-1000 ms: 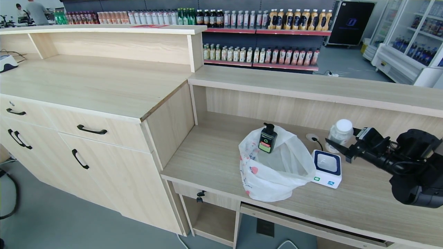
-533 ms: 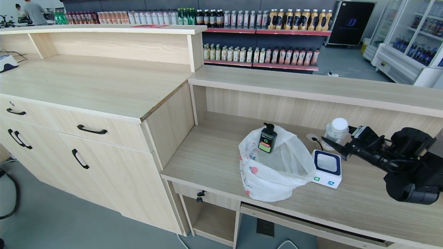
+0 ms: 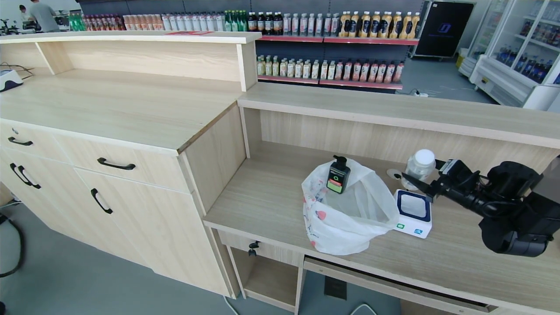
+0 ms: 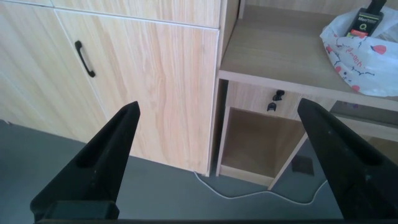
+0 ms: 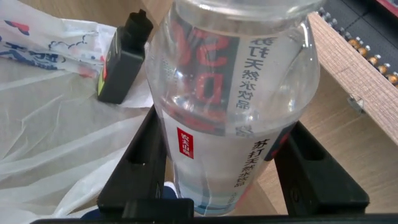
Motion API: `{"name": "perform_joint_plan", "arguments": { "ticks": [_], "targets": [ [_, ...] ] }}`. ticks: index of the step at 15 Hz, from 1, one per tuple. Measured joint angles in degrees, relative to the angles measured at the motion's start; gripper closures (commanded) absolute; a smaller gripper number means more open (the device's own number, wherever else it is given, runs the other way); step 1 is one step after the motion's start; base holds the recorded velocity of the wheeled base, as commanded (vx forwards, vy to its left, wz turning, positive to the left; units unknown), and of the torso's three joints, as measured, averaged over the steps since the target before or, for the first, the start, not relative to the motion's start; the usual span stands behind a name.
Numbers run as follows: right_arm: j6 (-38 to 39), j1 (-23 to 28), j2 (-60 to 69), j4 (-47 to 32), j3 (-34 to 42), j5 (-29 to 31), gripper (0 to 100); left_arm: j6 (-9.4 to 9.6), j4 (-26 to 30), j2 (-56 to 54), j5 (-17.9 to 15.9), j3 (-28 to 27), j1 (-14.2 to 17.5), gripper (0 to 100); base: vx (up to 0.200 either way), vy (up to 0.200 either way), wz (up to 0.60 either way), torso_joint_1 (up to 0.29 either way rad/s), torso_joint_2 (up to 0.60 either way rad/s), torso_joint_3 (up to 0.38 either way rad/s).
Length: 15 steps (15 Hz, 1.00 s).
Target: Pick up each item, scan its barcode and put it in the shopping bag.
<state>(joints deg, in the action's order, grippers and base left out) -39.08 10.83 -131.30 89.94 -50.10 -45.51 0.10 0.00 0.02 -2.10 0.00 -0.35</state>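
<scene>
The clear water bottle (image 3: pixel 418 168) with its white cap is pinched between my right fingers (image 3: pixel 416 183), standing upright. In the right wrist view the bottle (image 5: pixel 236 93) sits between the two dark fingers (image 5: pixel 134 155), one against each side of its lower body, the printed label facing the camera. I hold it at the back of the bench (image 3: pixel 271 192), just behind the white, blue-rimmed scanner (image 3: pixel 413 213) and close to the round cable hole (image 3: pixel 396 174) in the bench top. I cannot tell whether the bottle's base touches the wood.

Touching the scanner, on its side towards my left, the shopping bag (image 3: pixel 345 214) stands open on the bench, thin white plastic with small red prints. A dark pump bottle (image 3: pixel 338 175) with a green and red label stands upright at the bag's far rim, leaning on the plastic; from my right wrist it (image 5: pixel 121 59) shows beyond the water bottle, over the crumpled bag (image 5: pixel 56 124).

My left fingers (image 4: pixel 93 168) are spread wide with nothing between them, held high in front of the wooden cupboard doors (image 4: pixel 149 81), above the grey floor (image 4: pixel 186 199), well apart from the bag (image 4: pixel 364 56).
</scene>
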Motion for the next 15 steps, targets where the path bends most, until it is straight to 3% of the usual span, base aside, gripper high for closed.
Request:
{"name": "perform_joint_plan", "arguments": {
  "ticks": [6, 9, 12, 15],
  "targets": [
    [0.55, -0.35, -0.26, 0.00, -0.50, 0.10, 100, 0.00, 0.00, 0.00, -0.01, 0.00, 0.00, 0, 0.000, 0.000, 0.00, 0.000, 0.00, 0.000],
    [5.64, 0.02, 5.56, -2.50, 2.29, 0.95, 100, 0.00, 0.00, 0.00, -0.01, 0.00, 0.00, 0, 0.000, 0.000, 0.00, 0.000, 0.00, 0.000],
    [11.50, 2.79, 19.59, -15.38, 8.27, 3.12, 100, 0.00, 0.00, 0.00, -0.01, 0.00, 0.00, 0, 0.000, 0.000, 0.00, 0.000, 0.00, 0.000],
    [20.92, 12.50, 35.47, -30.17, 14.71, 9.19, 100, 0.00, 0.00, 0.00, -0.01, 0.00, 0.00, 0, 0.000, 0.000, 0.00, 0.000, 0.00, 0.000]
  ]
}}
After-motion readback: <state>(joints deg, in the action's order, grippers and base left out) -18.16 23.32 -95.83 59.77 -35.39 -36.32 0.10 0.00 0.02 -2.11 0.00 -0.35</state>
